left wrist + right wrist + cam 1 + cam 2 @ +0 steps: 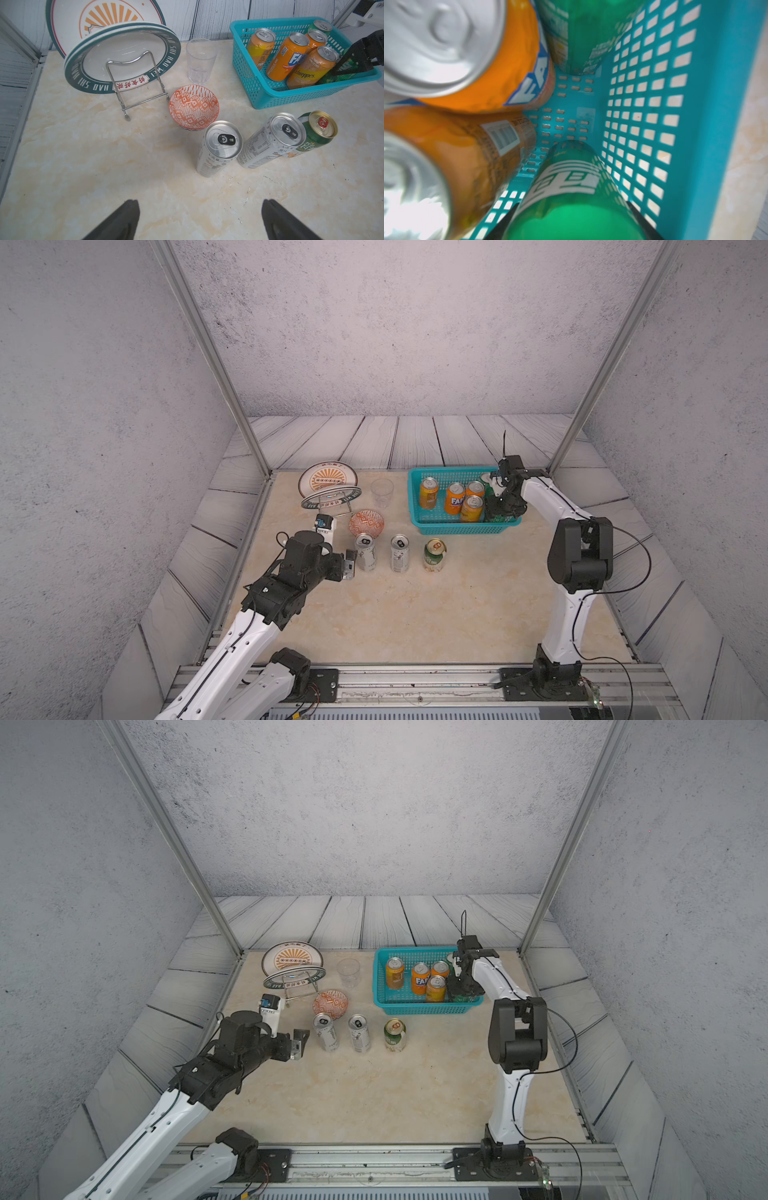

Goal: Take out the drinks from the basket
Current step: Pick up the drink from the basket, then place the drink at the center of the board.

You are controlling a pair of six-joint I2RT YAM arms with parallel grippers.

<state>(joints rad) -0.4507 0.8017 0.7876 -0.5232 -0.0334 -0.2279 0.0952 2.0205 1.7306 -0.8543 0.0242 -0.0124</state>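
Teal basket [457, 527], perforated walls, flared rim, far right of the table. Inside we count four orange cans [455, 498], silver tops up, and a second green can [577, 35] at the back. Right gripper [498, 508] reaches into the basket's right end, fingers [639, 216] pressed on both sides of a green can [566, 218] with white lettering. On the table in a row: two white cans [365, 551], then a green-and-cream can [434, 556]. Left gripper [200, 203] spread wide, empty, near the white cans.
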